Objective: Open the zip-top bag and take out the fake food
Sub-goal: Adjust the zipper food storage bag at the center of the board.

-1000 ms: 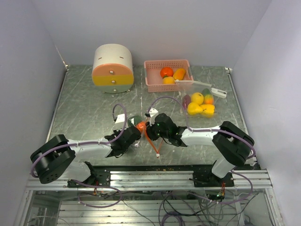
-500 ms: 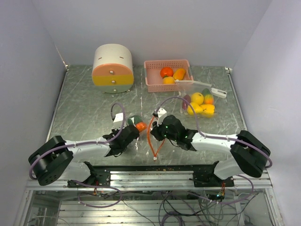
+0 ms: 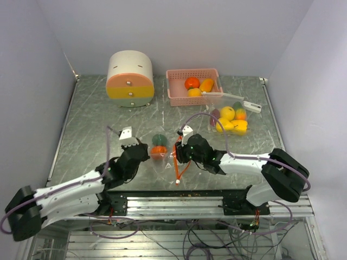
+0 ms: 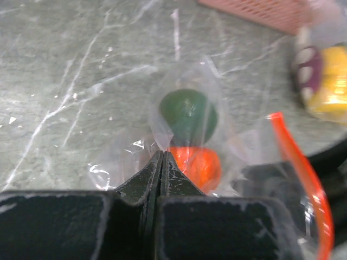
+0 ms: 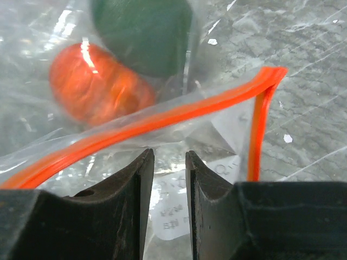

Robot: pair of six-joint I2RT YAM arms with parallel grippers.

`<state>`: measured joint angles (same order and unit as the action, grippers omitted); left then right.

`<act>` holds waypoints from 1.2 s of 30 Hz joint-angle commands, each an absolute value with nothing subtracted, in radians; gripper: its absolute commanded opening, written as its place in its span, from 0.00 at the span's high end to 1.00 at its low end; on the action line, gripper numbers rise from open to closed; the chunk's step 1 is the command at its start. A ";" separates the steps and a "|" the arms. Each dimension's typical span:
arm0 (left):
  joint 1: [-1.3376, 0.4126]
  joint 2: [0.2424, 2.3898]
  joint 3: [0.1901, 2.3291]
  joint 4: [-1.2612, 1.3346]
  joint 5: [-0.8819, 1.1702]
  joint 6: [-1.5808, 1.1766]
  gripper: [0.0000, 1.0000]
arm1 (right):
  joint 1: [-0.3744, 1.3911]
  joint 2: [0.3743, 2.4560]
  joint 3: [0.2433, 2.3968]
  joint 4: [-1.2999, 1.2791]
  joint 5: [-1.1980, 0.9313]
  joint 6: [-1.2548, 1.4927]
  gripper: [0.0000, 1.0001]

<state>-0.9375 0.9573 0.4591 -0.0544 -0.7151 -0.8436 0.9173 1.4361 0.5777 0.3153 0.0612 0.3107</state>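
The bag (image 4: 116, 165) sits toward 6 o'clock on the table (image 3: 97, 119). It's got two bits of food in it, a green one (image 4: 188, 114) with an orange one (image 4: 198, 165) touching at its 6. In the top view the left gripper (image 4: 161, 157) is at the bag's 9, jaws squeezed together on the clear film. The right gripper (image 5: 169, 154) is at its 3, jaws slightly apart, and the orange zip (image 5: 162, 122) runs just past the tips. More food sits in a second bag (image 3: 219, 105) at 2 o'clock and a pink basket (image 3: 172, 86) at 12.

Zip-top bag (image 5: 162, 116) near table (image 3: 92, 130) front, fake food (image 4: 188, 114) inside, between left gripper (image 4: 162, 158) and right gripper (image 5: 169, 158), basket (image 3: 172, 86) behind, drawer box (image 3: 130, 76) back left.
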 commanded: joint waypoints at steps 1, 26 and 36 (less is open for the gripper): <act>-0.977 0.726 0.315 0.085 -0.728 -0.782 0.93 | 0.915 1.462 0.560 0.384 0.068 0.323 0.70; -0.977 0.877 0.316 0.005 -0.794 -0.898 0.93 | 0.918 1.715 0.602 0.693 -0.190 0.357 0.44; -0.977 0.917 0.327 0.033 -0.781 -0.882 0.93 | 0.930 1.752 0.676 0.705 -0.254 0.321 0.28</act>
<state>-0.9730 0.8989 0.2886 0.0174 -0.7624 -0.8829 0.9222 1.7325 0.6331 0.6529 -0.2005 0.3508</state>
